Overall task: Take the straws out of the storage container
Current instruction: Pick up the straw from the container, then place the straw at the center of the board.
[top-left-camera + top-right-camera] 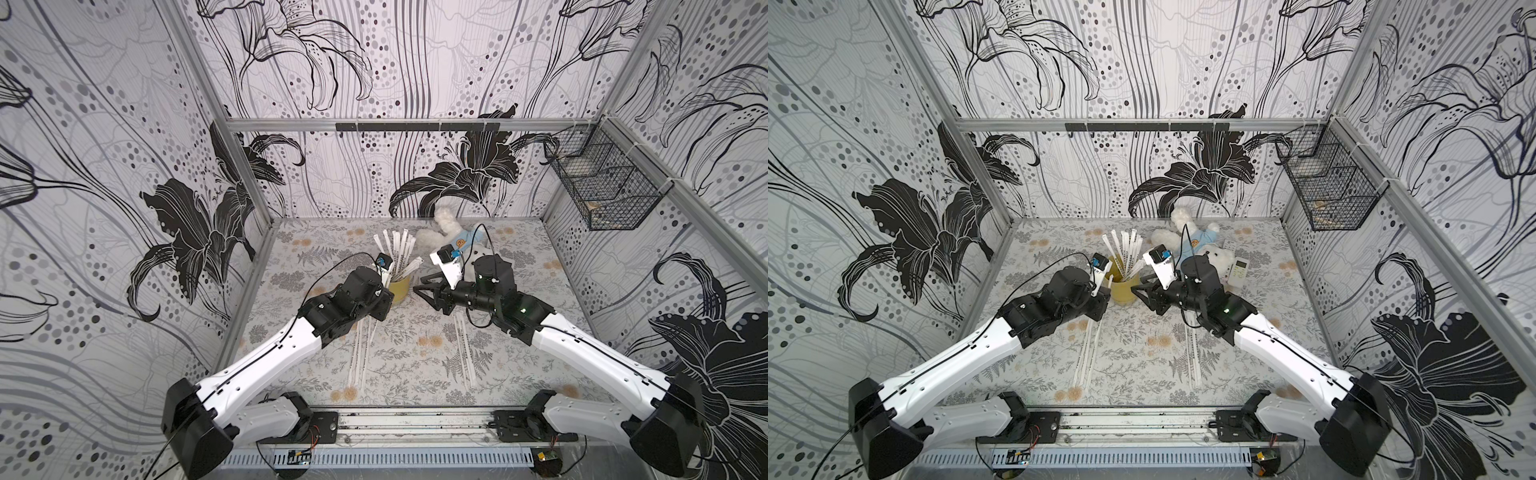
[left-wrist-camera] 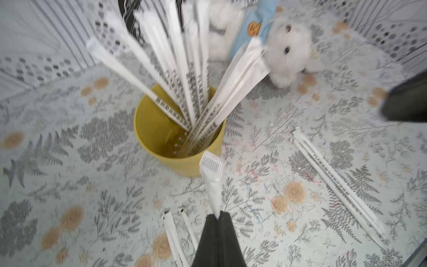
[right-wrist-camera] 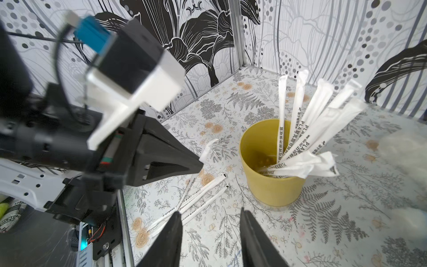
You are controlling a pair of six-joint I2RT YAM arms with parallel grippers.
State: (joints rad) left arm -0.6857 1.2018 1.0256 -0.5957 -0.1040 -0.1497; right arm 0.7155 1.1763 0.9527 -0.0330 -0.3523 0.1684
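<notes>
While your left gripper (image 2: 218,213) is pressed together on one straw (image 2: 212,182), pinching it close to its crimped end, that straw sits outside the cup (image 2: 184,166), just beside the wall. Your right gripper (image 3: 210,211) hovers near the cup's opposite side, jaws apart, nothing between them.

The straws (image 2: 191,81) that are left to take stand fanned in the cup, lower ends gathered at the bottom and upper ends splayed well above the rim. Loose straws (image 3: 201,196) lie flat on the counter (image 1: 415,374), some under the left arm and two nearer the right. A teddy (image 2: 286,50) lies beyond the cup.

Handling, as judged:
- **Weight:** each straw looks very light.
- **Feel:** the paper sleeve looks soft and crushable over what is probably a stiffer core.
- **Grip risk:** a thin, smooth wrapper may slip or twist in a loose pinch.
- **Where to hold:** take the upper part, clear of the rim, and choose an outer straw that stands apart from its neighbours so only one comes away.
- **How to lift:** draw it out along its own lean.
- **Cup:** it appears light too, so a straw dragged sideways against the rim could tip or shift it.
</notes>
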